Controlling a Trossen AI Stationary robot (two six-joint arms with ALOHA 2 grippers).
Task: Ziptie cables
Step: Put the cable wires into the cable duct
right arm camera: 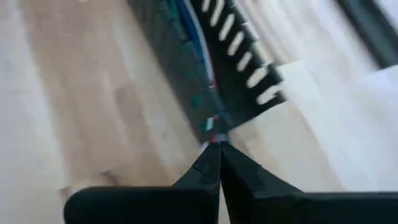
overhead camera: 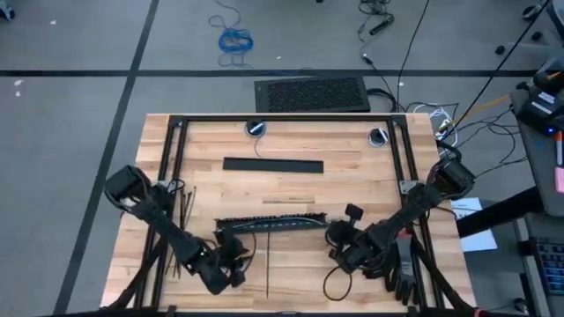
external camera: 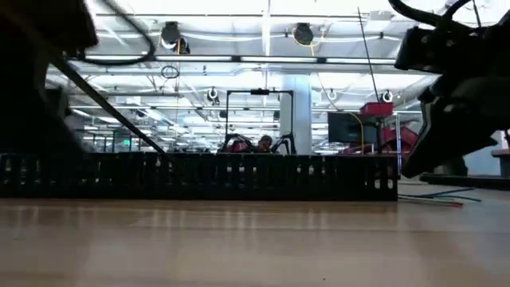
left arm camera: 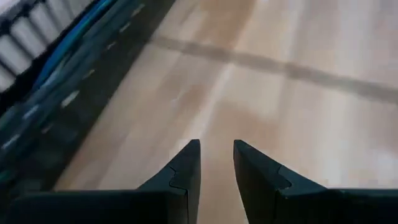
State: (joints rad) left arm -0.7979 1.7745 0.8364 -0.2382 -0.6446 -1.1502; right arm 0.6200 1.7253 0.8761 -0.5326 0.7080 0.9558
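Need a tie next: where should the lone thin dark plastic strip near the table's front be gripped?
Pinch the lone ziptie mid-length, from above, fingers across it: it slants up off the table, its near end in the air. The open left gripper seems nearest.

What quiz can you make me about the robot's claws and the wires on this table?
1. True or false: the left claw is holding something between its fingers.
2. Where do the cables lie? A: in the slotted black tray. B: on top of the long flat bar. C: on the floor.
3. Fill the gap: the right claw, at one end of the tray, has its fingers ___ (open or shut).

Key: 1 false, it is open over bare wood. 2 A. 3 shut.
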